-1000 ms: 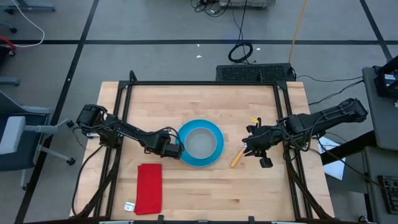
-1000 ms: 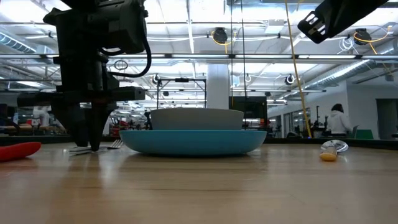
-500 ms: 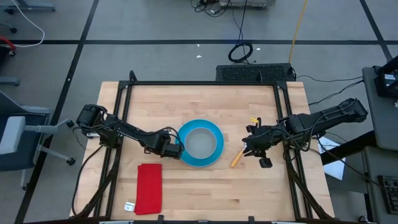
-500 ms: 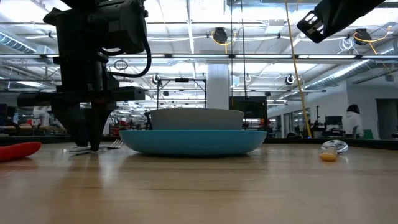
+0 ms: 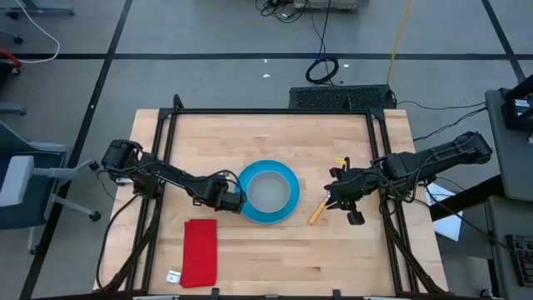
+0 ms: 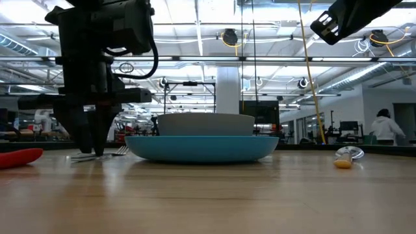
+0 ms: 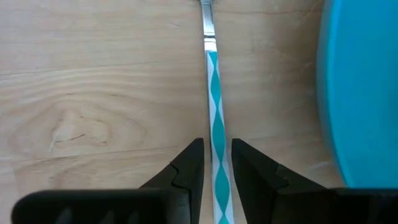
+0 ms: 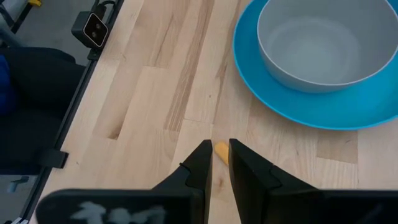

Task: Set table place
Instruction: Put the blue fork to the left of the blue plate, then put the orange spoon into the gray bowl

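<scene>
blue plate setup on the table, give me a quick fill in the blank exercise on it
1. The small grey bowl sits on the round bright-blue ____.
2. The flat folded cloth lying on the light-wood butcher-block table is ____ in colour.
3. The metal spoon with the orange handle lies beside the plate on the side of the ____ arm.
4. The jaws of the left gripper straddle the handle of the thin silver ____, patterned teal and white.

Missing words: plate; red; right; fork
</scene>
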Tool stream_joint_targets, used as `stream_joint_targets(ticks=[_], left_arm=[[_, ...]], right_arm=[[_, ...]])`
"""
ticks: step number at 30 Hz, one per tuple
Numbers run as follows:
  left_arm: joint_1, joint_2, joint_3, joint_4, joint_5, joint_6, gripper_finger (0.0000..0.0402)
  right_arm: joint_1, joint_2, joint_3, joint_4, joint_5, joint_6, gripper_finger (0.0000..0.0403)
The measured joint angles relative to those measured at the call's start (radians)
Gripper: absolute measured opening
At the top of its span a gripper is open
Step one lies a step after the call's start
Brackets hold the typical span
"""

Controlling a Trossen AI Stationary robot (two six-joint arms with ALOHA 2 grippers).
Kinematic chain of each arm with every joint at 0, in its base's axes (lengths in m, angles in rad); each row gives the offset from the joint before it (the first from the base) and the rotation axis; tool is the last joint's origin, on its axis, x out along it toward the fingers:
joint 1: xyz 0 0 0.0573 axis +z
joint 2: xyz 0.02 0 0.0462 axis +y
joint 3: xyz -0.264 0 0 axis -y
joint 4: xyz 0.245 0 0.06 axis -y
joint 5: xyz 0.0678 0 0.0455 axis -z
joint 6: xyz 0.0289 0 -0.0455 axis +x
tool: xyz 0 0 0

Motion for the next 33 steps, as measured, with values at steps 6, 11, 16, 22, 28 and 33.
stream_joint_targets(ticks=[6,11,16,22,28,33], left_arm=[[-0.001,0.0,0.024,-0.02,0.0,0.022,0.0088],[-0.001,0.0,0.069,-0.066,0.0,0.035,0.0088],[-0.02,0.0,0.176,-0.254,-0.027,0.024,0.0088],[-0.066,0.0,0.356,-0.462,-0.132,0.006,0.0088],[-0.115,0.0,0.527,-0.674,-0.235,0.011,0.0088],[-0.156,-0.003,0.63,-0.837,-0.299,0.027,0.0088]], right_arm=[[0.0,0.0,0.0,0.008,0.0,0.0,0.0045],[0.0,0.0,0.0,0.011,0.0,0.0,0.0045],[0.0,0.0,0.0,0.009,0.0,0.003,0.0045],[0.0,0.0,0.0,0.002,0.0,0.012,0.0045],[0.0,0.0,0.0,-0.021,0.0,0.065,0.0045],[-0.003,0.0,0.0,-0.02,0.0,0.141,0.0045]])
